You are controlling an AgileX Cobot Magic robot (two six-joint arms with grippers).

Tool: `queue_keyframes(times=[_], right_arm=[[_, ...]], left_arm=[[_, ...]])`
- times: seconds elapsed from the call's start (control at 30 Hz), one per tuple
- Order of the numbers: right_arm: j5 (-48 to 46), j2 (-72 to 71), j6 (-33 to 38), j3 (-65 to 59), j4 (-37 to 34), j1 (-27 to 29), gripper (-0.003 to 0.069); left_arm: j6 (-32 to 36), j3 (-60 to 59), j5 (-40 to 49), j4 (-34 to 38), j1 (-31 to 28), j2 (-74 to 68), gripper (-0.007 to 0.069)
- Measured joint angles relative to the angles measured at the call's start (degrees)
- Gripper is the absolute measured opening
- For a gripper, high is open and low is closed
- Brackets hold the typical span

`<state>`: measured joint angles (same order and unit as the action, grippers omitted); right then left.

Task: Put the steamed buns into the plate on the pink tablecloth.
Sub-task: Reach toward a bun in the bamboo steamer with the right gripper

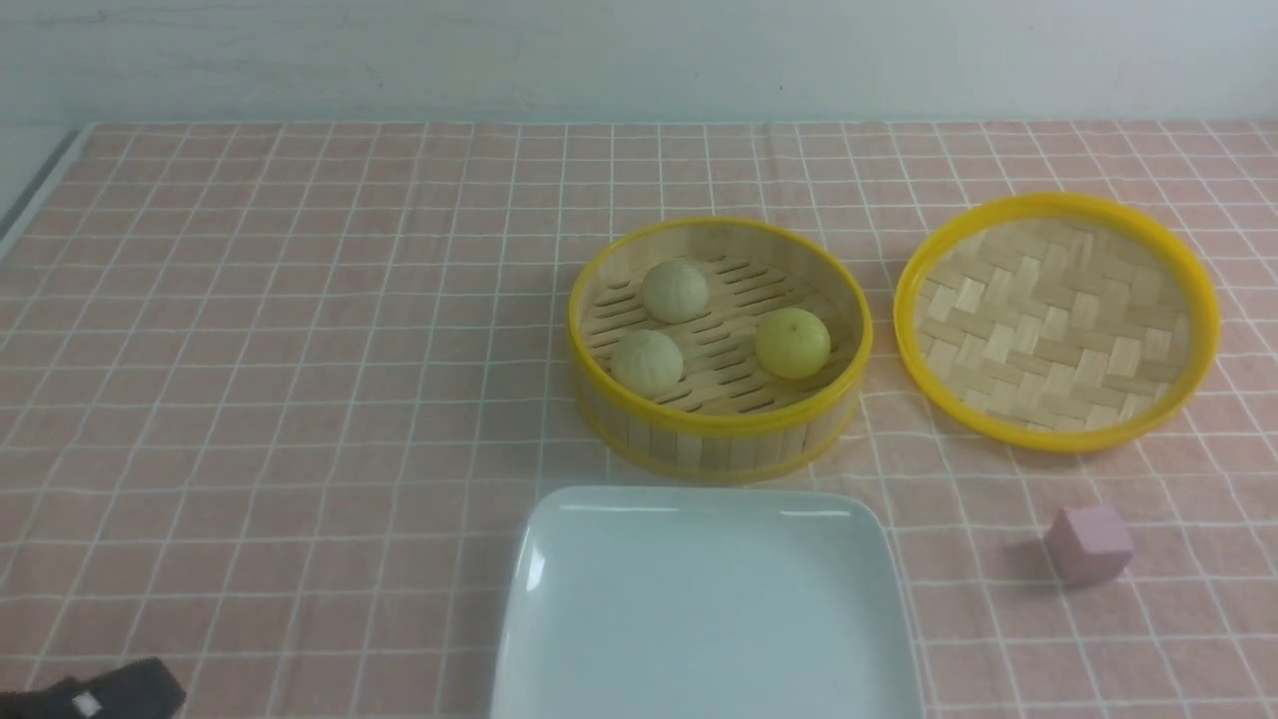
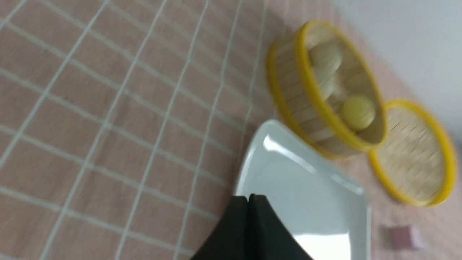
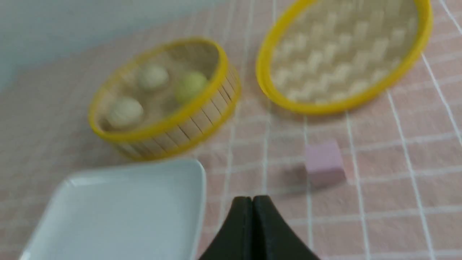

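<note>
Since the woven lid (image 1: 1058, 320) lies beside the bamboo steamer basket (image 1: 719, 439), three steamed buns (image 1: 675, 291) sit exposed inside | plate (image 1: 699, 599) waits just in front, empty | left gripper (image 2: 248, 198), right gripper (image 3: 252, 198) closed, holding nothing

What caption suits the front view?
Three steamed buns in an open bamboo steamer, empty white plate in front, pink tablecloth beneath.

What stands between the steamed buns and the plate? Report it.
Front view: only the steamer basket's near wall and a sliver of pink tablecloth separate the steamed buns from the plate.
</note>
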<state>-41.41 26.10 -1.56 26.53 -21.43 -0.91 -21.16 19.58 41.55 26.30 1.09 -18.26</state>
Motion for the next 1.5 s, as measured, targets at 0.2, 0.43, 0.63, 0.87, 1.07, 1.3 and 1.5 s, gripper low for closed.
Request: queue_keyframes(times=[0.2, 0.43, 0.63, 0.87, 1.07, 1.3, 1.5], right_arm=[[-12.3, 28.9, 2.2, 8.2, 0.0, -0.1, -0.0008], [-7.0, 46.9, 22.3, 15.8, -19.0, -6.4, -0.0004], [-1.0, 61.3, 23.5, 32.0, -20.6, -14.0, 0.0025], [6.3, 74.0, 11.4, 49.7, -3.8, -20.2, 0.0156], [6.9, 85.7, 1.2, 61.7, 14.7, -22.8, 0.0292], [8.8, 93.1, -5.0, 64.2, 20.4, -22.8, 0.0210], [8.7, 92.1, -7.3, 64.4, 20.8, -23.7, 0.0013]], left_arm=[[9.8, 5.9, 8.0, -1.0, 0.0, -18.9, 0.0001], [14.6, 7.0, 8.4, -1.1, 0.0, -28.3, 0.0005], [15.5, 7.0, 7.8, -1.3, 0.0, -30.5, 0.0013], [15.6, 7.0, 6.5, -1.5, 0.0, -30.5, 0.0027], [15.7, 7.0, 6.1, -2.0, 0.0, -30.5, 0.0039], [15.7, 7.0, 6.1, -2.0, 0.0, -30.5, 0.0049], [15.7, 7.0, 6.1, -3.2, 0.0, -30.5, 0.0055]])
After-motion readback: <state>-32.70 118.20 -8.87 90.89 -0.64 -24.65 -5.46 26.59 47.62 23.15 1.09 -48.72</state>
